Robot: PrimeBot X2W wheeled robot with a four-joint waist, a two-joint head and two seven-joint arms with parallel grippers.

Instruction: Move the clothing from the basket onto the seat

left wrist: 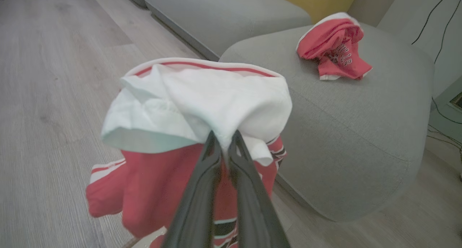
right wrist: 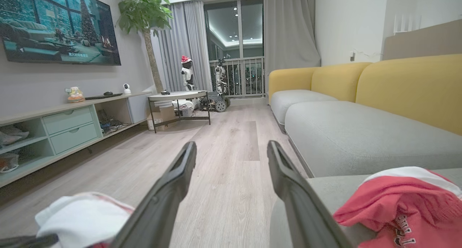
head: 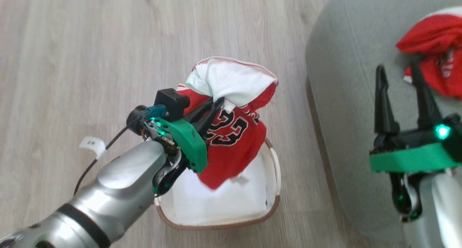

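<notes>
Left tool [left wrist: 224, 135] pinches jersey [head: 231, 139] hanging over basket [head: 276, 190]; seat [head: 346, 96] lies to its right, where right tool [head: 399, 74] hovers spread.

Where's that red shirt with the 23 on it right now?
In the head view the red shirt hangs from the shut left gripper over the basket, with the grey seat to its right.

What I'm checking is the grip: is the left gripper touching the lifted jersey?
Touching. The left wrist view shows the left gripper pinched shut on the white lining of the lifted jersey.
</notes>
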